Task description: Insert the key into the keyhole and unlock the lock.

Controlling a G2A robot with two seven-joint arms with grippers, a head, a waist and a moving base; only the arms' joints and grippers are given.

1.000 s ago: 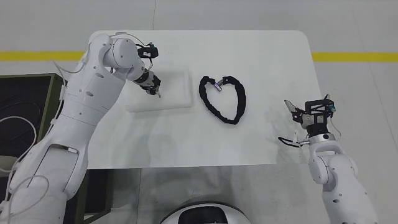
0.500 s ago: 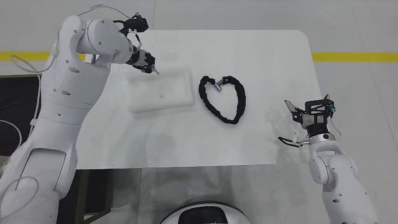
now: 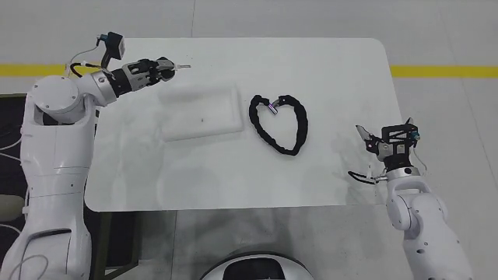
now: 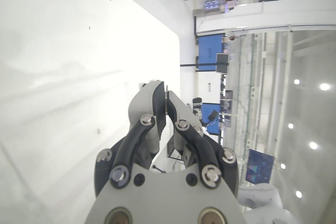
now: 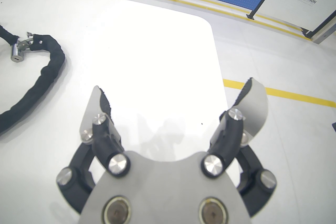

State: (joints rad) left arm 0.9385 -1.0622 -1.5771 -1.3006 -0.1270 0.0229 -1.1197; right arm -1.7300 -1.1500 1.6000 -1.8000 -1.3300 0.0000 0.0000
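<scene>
Left hand (image 3: 165, 68) has swung up off the white foam tray (image 3: 201, 113), pinching the thin silver key (image 4: 166, 104). The small silver padlock (image 3: 274, 107) on its black sleeved chain (image 3: 292, 136) waits mid-bench. Right hand (image 3: 358, 154) sits spread wide. Reaching for the padlock with the right hand comes next, I'd say.

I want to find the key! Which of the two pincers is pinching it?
The left pincer: it is squeezed shut on the thin metal key, which pokes out past its tips. The right pincer is wide open and empty.
</scene>
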